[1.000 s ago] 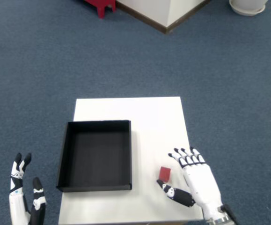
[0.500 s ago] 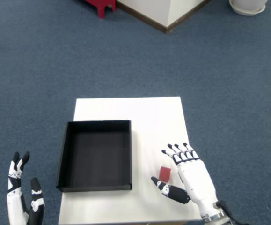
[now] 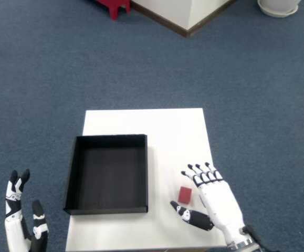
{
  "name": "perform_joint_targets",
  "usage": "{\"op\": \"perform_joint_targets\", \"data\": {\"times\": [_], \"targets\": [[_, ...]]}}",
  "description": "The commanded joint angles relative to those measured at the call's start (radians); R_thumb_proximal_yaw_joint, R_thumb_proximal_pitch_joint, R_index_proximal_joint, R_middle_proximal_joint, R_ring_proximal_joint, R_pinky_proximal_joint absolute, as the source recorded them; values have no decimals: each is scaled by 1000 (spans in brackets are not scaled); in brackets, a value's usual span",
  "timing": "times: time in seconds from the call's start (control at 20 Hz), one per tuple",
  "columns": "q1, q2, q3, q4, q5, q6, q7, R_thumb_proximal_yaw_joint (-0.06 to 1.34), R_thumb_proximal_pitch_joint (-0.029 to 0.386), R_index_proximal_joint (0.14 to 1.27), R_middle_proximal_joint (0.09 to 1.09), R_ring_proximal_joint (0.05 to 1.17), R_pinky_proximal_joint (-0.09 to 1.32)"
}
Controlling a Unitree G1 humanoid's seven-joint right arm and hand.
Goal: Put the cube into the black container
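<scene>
A small red cube (image 3: 185, 195) lies on the white table (image 3: 162, 131), just right of the black container (image 3: 107, 174). My right hand (image 3: 213, 202) hovers right beside the cube, palm down, fingers (image 3: 200, 171) spread and thumb (image 3: 188, 216) reaching below the cube. The hand is open and holds nothing. The container is an open, shallow black tray with nothing inside it.
My left hand (image 3: 19, 223) hangs off the table's left side at the lower left corner of the view. Blue carpet surrounds the table. A red stool leg (image 3: 114, 6) and a white wall corner (image 3: 186, 13) stand far behind.
My right hand has shifted left toward the cube, its thumb now just under it. The left hand has shifted slightly left in view. The cube has not moved.
</scene>
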Motion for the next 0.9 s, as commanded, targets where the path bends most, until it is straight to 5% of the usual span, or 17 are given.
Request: {"op": "perform_joint_targets", "data": {"times": [0.05, 0.9], "targets": [[-23, -27, -25, -29, 28, 15, -6, 426, 33, 365, 188, 217, 23], [-48, -10, -29, 87, 41, -8, 10, 425, 29, 392, 194, 231, 52]]}}
